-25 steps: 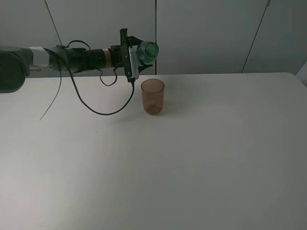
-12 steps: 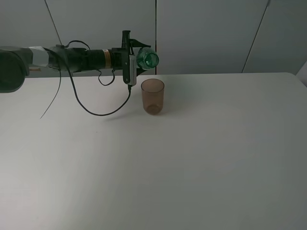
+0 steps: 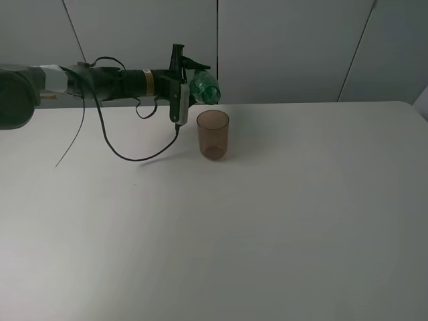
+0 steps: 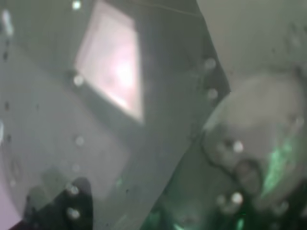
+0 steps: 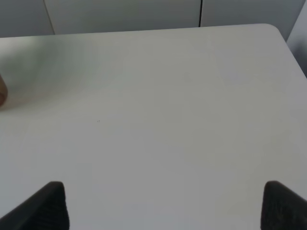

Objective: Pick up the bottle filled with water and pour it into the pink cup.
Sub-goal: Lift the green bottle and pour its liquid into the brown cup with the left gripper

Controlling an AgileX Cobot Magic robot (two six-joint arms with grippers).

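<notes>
Overhead: left gripper (image 3: 194,79) clamped on the bottle (image 3: 206,88), tipped over the pink cup (image 3: 212,134) on the table (image 3: 281,221); pickup done, pouring probably underway, cup fill unclear. Left wrist: only blur, green bottle close up. Right wrist: right gripper (image 5: 163,188) wide apart, empty.

The left arm (image 3: 100,80) was stretched out level above the desk (image 3: 267,221) with its wrist rolled, and the left pincer (image 3: 192,79) was clamped on the tilted bottle (image 3: 207,89). The right pincer (image 5: 163,206) was seen with its fingertips (image 5: 48,206) set wide apart.
</notes>
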